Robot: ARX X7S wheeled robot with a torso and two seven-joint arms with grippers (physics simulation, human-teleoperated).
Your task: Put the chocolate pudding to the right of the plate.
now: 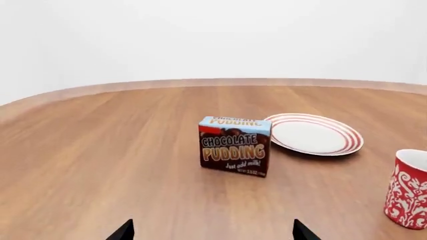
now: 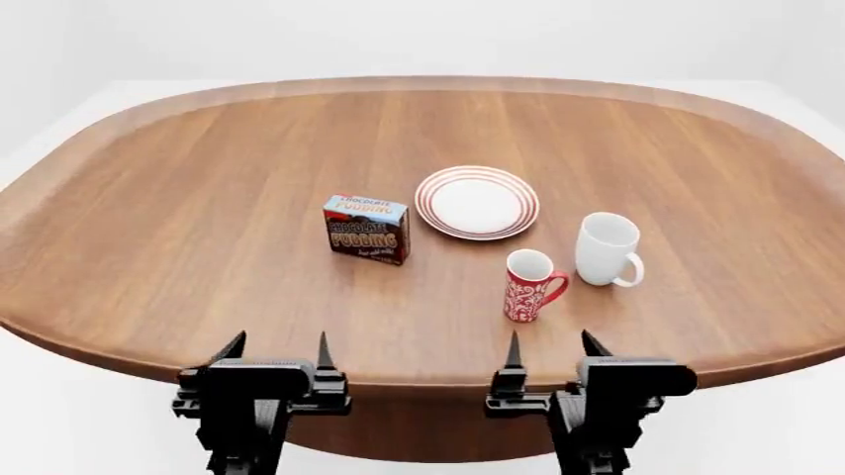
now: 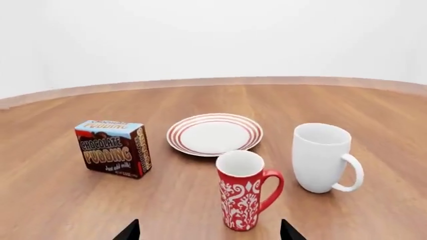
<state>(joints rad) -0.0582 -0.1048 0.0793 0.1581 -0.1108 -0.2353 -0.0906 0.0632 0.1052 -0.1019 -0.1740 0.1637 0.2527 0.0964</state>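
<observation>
Plainly, the chocolate pudding (image 2: 366,229) stands upright on the wooden table (image 2: 172,228), just left of the plate (image 2: 477,202) and apart from it, so it is on the wrong side for the task. It looks like a light, stiff cardboard carton with smooth printed faces: easy to lift, but likely to slip or tip if pinched off-centre, and it may dent if squeezed hard. A hold across its two narrow dark sides, low to mid height, seems safest. To the right of the plate stand a white mug (image 2: 608,248) and, nearer, a red patterned mug (image 2: 531,285), which crowd the goal spot. Both the left gripper (image 2: 276,353) and the right gripper (image 2: 548,348) hang at the near table edge with fingers spread, holding nothing.
</observation>
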